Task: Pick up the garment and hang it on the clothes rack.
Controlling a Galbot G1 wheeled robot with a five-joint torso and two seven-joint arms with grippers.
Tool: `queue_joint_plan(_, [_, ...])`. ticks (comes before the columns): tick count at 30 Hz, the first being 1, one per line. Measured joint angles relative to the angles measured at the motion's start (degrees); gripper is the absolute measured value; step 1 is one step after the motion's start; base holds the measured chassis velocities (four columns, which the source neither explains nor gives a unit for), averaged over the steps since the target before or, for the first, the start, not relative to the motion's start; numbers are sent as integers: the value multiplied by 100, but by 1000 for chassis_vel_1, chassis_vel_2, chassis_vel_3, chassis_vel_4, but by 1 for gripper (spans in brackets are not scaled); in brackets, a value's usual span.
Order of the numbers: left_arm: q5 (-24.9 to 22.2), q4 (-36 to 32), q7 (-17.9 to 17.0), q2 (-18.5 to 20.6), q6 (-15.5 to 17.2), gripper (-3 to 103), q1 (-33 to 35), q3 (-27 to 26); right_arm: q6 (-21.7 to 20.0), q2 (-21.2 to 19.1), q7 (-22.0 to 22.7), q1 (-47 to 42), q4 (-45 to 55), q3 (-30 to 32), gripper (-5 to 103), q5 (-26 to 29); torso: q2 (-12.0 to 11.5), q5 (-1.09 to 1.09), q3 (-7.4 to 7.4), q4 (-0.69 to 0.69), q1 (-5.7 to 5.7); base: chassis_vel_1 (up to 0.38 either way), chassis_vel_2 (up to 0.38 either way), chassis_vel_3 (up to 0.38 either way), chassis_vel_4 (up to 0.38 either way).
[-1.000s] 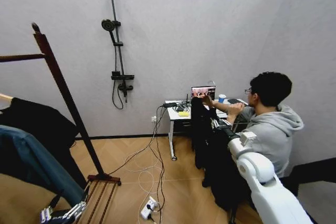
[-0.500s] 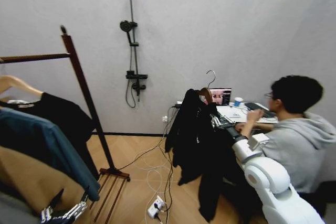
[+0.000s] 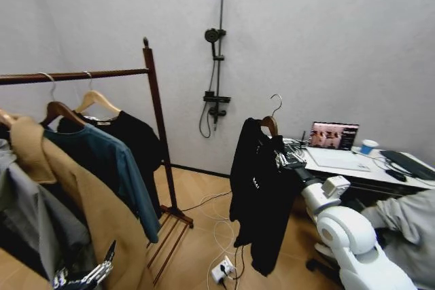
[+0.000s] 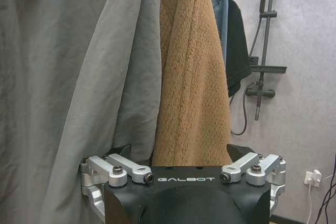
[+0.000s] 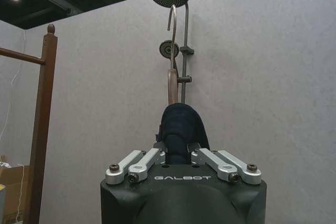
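Note:
The garment (image 3: 260,191), a black top with small pale lettering, hangs from a wooden hanger whose metal hook (image 3: 275,102) points up. My right gripper (image 3: 286,160) is shut on it at the hanger's shoulder, holding it in the air right of the clothes rack. The right wrist view shows the dark cloth (image 5: 178,129) pinched between the jaws, with the hook (image 5: 173,17) above. The clothes rack's post (image 3: 160,135) and rail (image 3: 75,76) stand to the left, and the post (image 5: 41,129) also shows in the right wrist view. My left gripper (image 3: 81,278) hangs low, open, beside the hanging coats.
A blue shirt (image 3: 109,161), a plain black garment (image 3: 139,142), a tan coat (image 3: 88,222) and a grey garment (image 4: 79,77) fill the rail. A shower pole (image 3: 216,52) is on the wall. Cables and a power strip (image 3: 223,269) lie on the floor. A desk (image 3: 353,164) with a seated person is at the right.
The whole view has swung left, bringing more of the loaded rack into sight and pushing the desk and person to the right edge. The garment stays held in my right gripper.

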Motion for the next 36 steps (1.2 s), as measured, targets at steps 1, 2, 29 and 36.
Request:
queue_joint_plan(1, [0, 0, 0, 0, 0, 100, 0, 0, 2, 8, -6, 0, -2, -3, 16, -9, 0, 0, 0, -2, 0, -119, 96, 121, -123])
queue_joint_plan(2, [0, 0, 0, 0, 0, 100, 0, 0, 6, 14, -13, -2, -2, -4, 16, -18, 0, 0, 0, -1, 0, -149, 130, 137, -143])
queue_joint_plan(29, [0, 0, 4, 0, 0, 100, 0, 0, -4, 63, -114, 66, -220, -90, 16, -105, 0, 1, 0, -2, 0, -19, 92, 90, -32])
queue_joint_plan(36, [0, 0, 2, 0, 0, 100, 0, 0, 0, 54, -155, 115, -324, -87, 16, -32, 0, 0, 1, 0, 2, 95, 104, 115, 96])
